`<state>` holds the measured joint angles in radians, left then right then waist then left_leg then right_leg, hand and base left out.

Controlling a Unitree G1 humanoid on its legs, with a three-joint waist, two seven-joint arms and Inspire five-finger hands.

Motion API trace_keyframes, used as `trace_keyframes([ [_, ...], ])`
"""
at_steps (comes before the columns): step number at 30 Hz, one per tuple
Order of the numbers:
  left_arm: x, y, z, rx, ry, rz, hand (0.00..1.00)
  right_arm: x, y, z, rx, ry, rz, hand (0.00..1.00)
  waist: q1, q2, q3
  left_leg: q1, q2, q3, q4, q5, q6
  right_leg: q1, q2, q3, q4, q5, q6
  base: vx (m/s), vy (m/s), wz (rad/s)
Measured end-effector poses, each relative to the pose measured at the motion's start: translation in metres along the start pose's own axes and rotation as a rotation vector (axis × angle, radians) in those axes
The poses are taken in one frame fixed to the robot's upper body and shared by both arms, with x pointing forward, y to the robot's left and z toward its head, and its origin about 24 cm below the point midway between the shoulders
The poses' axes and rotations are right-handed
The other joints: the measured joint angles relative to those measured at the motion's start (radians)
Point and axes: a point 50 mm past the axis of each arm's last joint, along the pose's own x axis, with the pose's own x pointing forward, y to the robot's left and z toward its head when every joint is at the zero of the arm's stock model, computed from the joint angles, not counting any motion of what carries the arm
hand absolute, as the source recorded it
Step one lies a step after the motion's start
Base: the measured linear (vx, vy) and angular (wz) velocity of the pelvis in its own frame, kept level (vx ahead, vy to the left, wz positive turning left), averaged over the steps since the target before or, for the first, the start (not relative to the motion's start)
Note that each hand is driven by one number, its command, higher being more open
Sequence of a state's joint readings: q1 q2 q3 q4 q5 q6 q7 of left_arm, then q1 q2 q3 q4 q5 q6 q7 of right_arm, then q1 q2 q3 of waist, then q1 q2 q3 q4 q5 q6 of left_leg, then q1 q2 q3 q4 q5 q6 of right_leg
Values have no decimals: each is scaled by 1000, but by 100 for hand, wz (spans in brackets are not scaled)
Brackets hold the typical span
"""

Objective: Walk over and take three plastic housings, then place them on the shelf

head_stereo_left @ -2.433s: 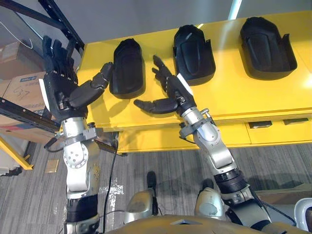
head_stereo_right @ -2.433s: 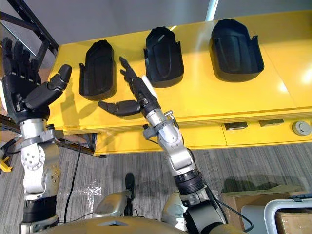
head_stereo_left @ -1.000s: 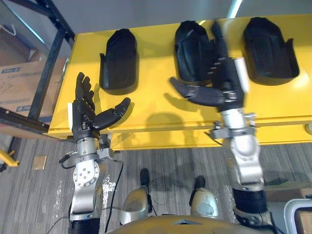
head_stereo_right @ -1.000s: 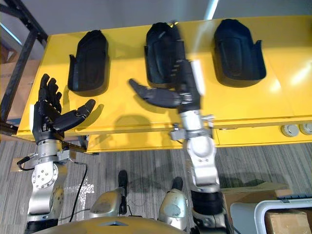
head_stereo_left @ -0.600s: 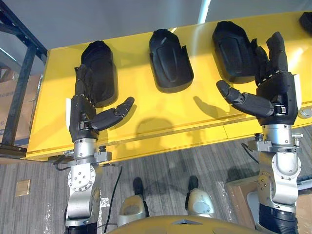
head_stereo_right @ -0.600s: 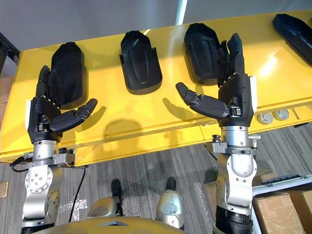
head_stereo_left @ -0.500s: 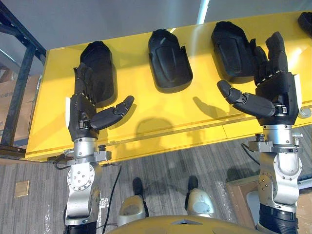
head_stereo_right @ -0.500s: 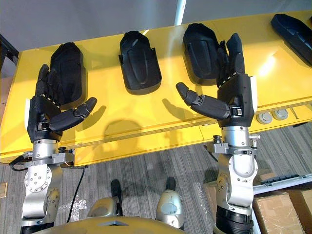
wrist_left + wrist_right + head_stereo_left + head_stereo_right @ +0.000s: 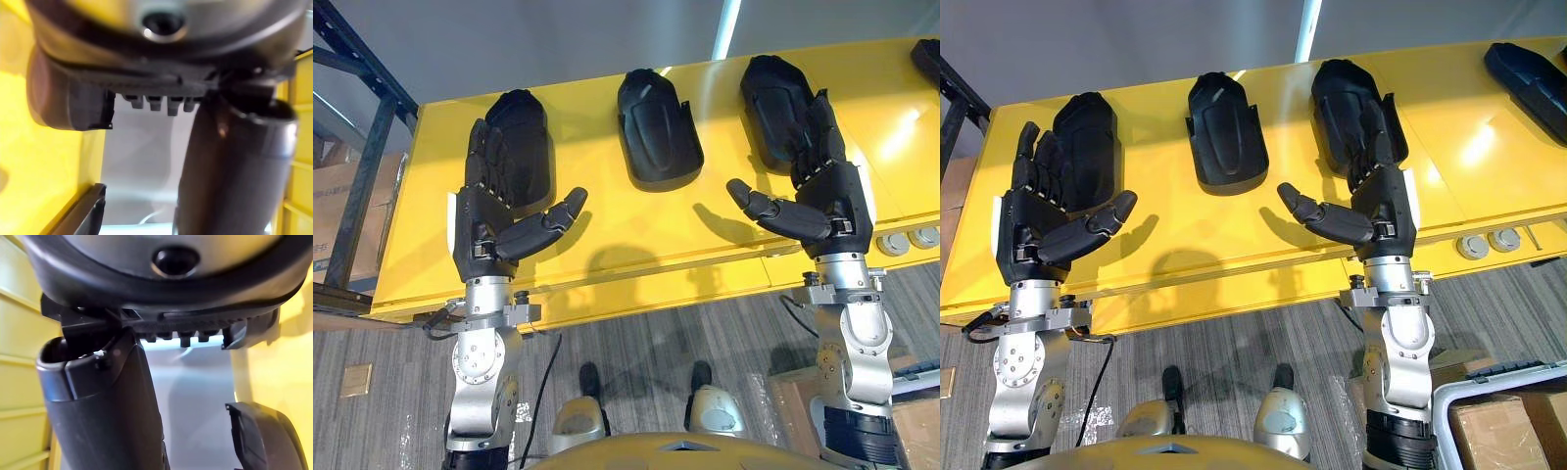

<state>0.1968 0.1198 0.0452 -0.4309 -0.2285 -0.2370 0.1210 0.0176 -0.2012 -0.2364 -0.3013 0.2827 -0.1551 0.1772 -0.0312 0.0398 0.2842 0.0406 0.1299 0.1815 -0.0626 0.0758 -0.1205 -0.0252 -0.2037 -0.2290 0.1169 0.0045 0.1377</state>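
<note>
Yellow surface [image 9: 724, 147] carries at least four black plastic housings in a row: left housing [image 9: 530, 137], middle housing [image 9: 658, 132], right housing [image 9: 775, 98], and another farther right. I see my left hand [image 9: 480, 230] spread wide, empty, before the left housing. My right hand [image 9: 837, 201], likewise spread and empty, is before the right housing.

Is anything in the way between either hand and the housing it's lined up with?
Nothing visible. The left hand, open, has its fingers over the left housing, and the right hand, open, over the right housing. The middle housing lies apart between them on the yellow table, clear of both hands.
</note>
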Motion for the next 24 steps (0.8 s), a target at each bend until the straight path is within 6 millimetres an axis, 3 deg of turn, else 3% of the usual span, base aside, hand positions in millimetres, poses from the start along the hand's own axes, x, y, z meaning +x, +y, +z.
trace_keyframes([
  [5,1,-2,0,-5,-1,-7,100,4,0,-16,22,55,-11,100,2,6,-4,-16,0,-21,7,2,0,0,-1,-19,-2,1,-1,-6,-2,10],
  [12,1,-2,0,-1,-1,-10,100,15,12,-17,46,40,47,100,5,10,-7,-17,0,-25,8,3,0,0,-1,-22,-2,1,-1,1,-1,1],
  [24,1,1,1,7,-6,1,100,20,14,-31,62,97,30,100,6,19,-12,-25,0,-48,6,15,1,8,-2,-44,0,-1,-3,-9,-2,5],
])
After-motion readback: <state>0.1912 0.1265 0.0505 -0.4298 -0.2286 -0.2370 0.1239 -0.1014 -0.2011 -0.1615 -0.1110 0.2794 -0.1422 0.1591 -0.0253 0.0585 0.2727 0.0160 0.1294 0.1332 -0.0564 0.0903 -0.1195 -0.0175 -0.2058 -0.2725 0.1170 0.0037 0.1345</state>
